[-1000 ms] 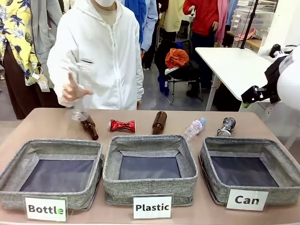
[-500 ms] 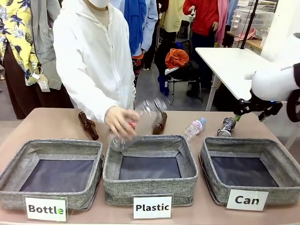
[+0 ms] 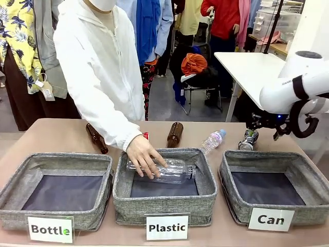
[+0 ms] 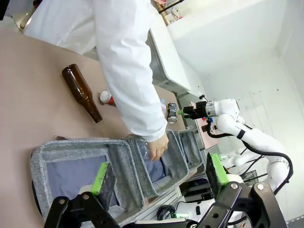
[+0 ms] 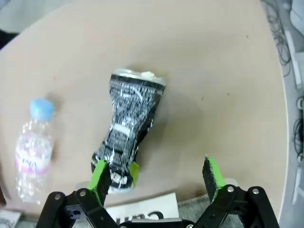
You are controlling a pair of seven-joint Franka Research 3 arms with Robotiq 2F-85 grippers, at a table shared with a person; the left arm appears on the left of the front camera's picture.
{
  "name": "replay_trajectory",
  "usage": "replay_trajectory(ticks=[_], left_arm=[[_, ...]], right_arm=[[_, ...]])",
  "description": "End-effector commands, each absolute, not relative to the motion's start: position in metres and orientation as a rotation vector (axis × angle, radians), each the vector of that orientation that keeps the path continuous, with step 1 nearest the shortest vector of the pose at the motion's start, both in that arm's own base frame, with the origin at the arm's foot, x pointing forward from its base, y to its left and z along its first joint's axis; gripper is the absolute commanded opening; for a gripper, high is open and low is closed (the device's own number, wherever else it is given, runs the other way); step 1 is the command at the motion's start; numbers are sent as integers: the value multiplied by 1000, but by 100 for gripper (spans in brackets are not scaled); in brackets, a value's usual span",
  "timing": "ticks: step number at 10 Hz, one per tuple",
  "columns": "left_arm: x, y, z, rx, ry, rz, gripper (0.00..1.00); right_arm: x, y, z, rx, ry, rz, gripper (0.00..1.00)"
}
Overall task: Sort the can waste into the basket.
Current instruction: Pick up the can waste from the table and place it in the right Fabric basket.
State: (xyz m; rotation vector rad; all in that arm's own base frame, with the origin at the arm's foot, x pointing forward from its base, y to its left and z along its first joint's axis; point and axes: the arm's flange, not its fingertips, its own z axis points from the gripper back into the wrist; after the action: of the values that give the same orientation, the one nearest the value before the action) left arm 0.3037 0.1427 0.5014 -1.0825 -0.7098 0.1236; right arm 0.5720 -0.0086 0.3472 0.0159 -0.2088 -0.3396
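Right wrist view: right tool (image 5: 156, 173) hangs over the dark can (image 5: 128, 128), fingers spread wide, nothing between them. The can lies flat on the table (image 5: 213, 71), its long axis running from 12 to 7 o'clock. Its lower end sits under the left finger, not centred in the gap.

Step in hand, as judged: approach for the first pick. Neither can is in the basket (image 3: 267, 154) yet. The next move likely calls for a shift toward 9 o'clock to centre the crushed body between the pads, then a descent and a squeeze across its narrow waist.

Front view: right arm reaches in from 3 o'clock, wrist bent down, and its tool hovers just above the dark can. That can lies just beyond the basket's far rim, at about 11 o'clock. The red can (image 3: 146, 135) shows as a sliver behind the person's sleeve.

Left wrist view: left tool (image 4: 159, 172) spread and empty, held high and well apart from the cans.
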Motion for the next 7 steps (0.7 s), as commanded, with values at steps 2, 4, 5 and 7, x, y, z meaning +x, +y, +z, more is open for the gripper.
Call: replay_trajectory(ticks=[2, 4, 5, 7], left_arm=[[305, 143, 501, -1093, -733, 104, 100], [305, 143, 501, -1093, -733, 104, 100], [305, 143, 501, -1093, -733, 104, 100], [305, 143, 501, -1093, -733, 104, 100]], right_arm=[[582, 6, 335, 4, -221, -487, 100], [584, 10, 333, 14, -196, -531, 100], [585, 11, 335, 3, -193, -554, 100], [588, 17, 335, -27, -217, -580, 100]])
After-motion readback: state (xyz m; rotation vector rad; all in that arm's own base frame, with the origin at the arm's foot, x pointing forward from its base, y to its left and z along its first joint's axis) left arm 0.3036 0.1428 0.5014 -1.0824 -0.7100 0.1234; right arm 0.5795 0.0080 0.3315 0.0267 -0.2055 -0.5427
